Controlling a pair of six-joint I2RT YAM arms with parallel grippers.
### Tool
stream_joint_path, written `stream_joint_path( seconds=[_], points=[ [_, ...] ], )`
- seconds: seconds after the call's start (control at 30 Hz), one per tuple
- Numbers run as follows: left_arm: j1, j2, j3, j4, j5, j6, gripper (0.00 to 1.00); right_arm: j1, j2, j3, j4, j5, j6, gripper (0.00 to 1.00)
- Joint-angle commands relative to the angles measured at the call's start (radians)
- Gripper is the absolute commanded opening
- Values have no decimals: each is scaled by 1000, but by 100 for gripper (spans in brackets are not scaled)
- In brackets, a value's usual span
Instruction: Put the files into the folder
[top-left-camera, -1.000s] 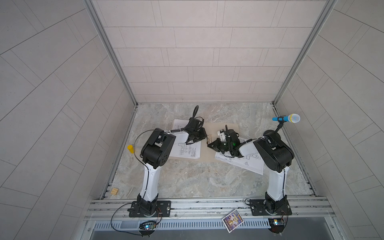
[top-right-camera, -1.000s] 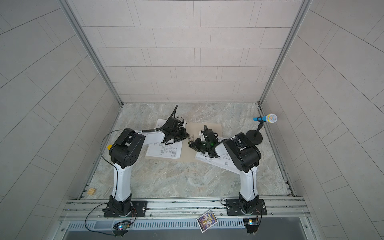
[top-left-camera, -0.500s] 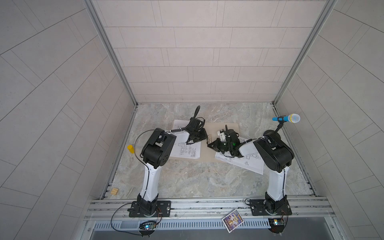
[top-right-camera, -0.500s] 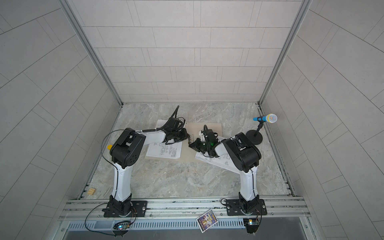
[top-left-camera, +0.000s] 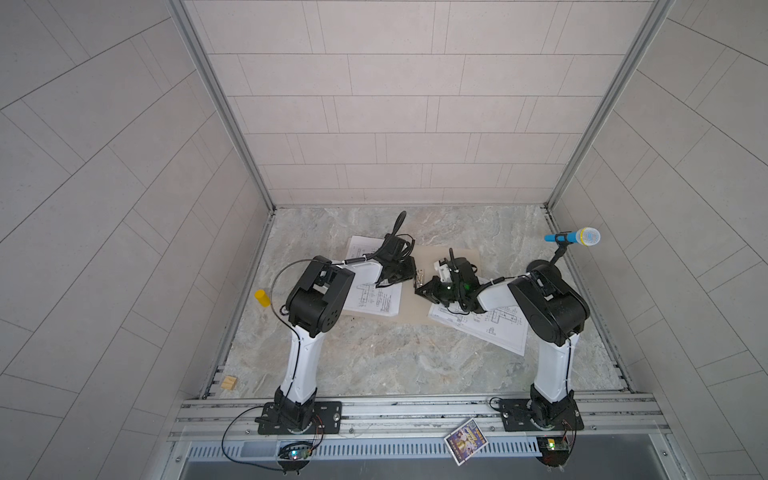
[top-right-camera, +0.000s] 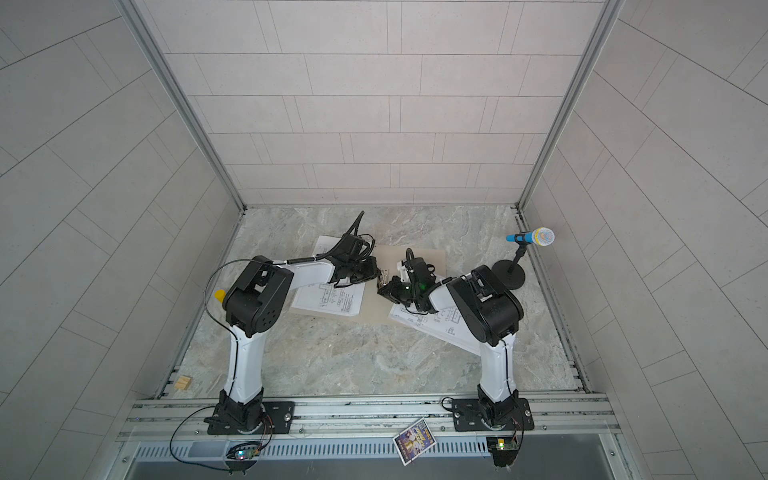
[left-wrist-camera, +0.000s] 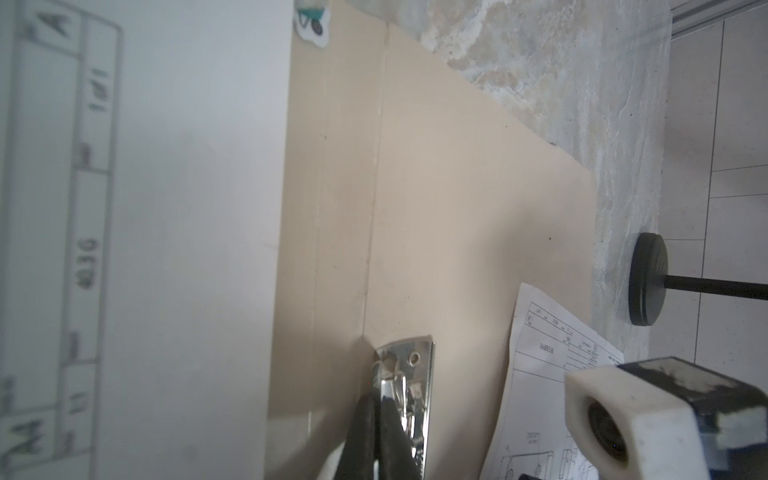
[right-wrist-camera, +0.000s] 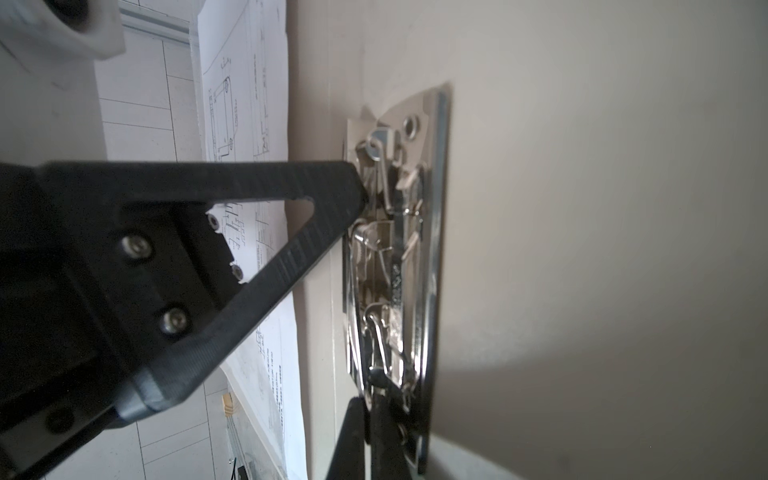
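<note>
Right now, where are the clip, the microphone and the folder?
Clip (right-wrist-camera: 395, 249): right wrist view, shiny middle.
Microphone (top-left-camera: 573, 237): in a top view, blue handle.
Folder (left-wrist-camera: 457, 208): left wrist view, bare inside.

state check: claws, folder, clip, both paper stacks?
folder: open, flat on the table
clip: on the folder's spine; latched or not, cannot tell
left claw: shut, tips at the clip
right claw: shut, tips at the clip
left sheets: flat on the folder, clear of the clip
right sheets: flat, partly on the folder, partly off
</note>
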Motion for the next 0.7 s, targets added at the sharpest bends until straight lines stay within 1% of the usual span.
stream_joint_path(
  seconds=[0.0, 0.17, 0.3, 0.4, 0.57, 0.67],
  points=[
    [-9, 63, -14, -110, -46, 57, 0, -13, 70, -76, -269, 148, -5, 0],
    [-8, 68, -12, -110, -33, 73, 0, -34, 96, -86, -249, 148, -6, 0],
    [-8, 73, -17, -104, -24, 82, 0, -52, 108, -94, -274, 160, -14, 0],
    [-9, 81, -17, -90, -6, 79, 0, -59, 99, -95, -321, 189, -30, 0],
    [-7, 88, -18, -76, 13, 82, 0, -76, 57, -129, -284, 201, -5, 0],
    [-7, 85, -28, -78, 8, 95, 0, -83, 26, -140, -262, 182, 2, 0]
  ],
)
